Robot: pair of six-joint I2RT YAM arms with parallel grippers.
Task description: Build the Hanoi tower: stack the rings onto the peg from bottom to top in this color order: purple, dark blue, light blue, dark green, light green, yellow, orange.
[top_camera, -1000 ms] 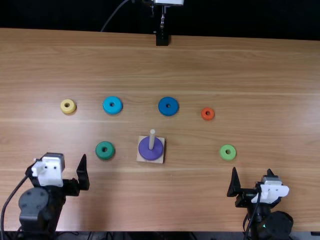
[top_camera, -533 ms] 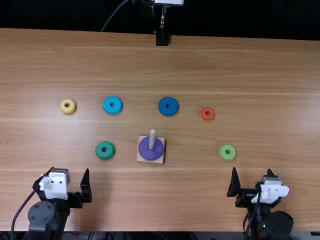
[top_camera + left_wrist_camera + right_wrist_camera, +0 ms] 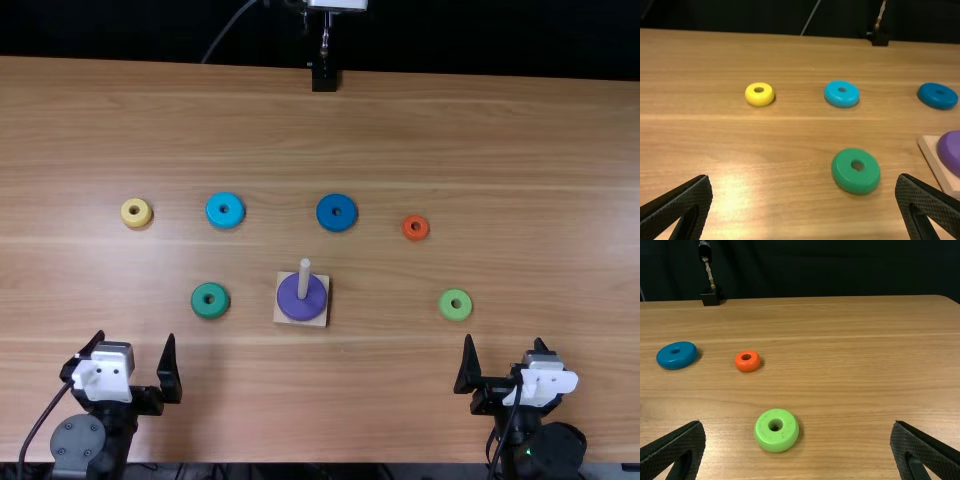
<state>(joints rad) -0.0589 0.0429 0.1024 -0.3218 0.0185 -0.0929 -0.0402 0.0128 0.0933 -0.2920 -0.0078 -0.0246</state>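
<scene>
We have the left pincer (image 3: 135, 338) and right pincer (image 3: 504, 342) spread and empty, both pointing away from us at the counter's (image 3: 330, 400) near side; the purple ring (image 3: 303, 311) circles the peg (image 3: 304, 275) farther out

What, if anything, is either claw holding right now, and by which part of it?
Nothing is held: the left claw and the right claw both stand open, with nothing gripped between their fingers.
</scene>
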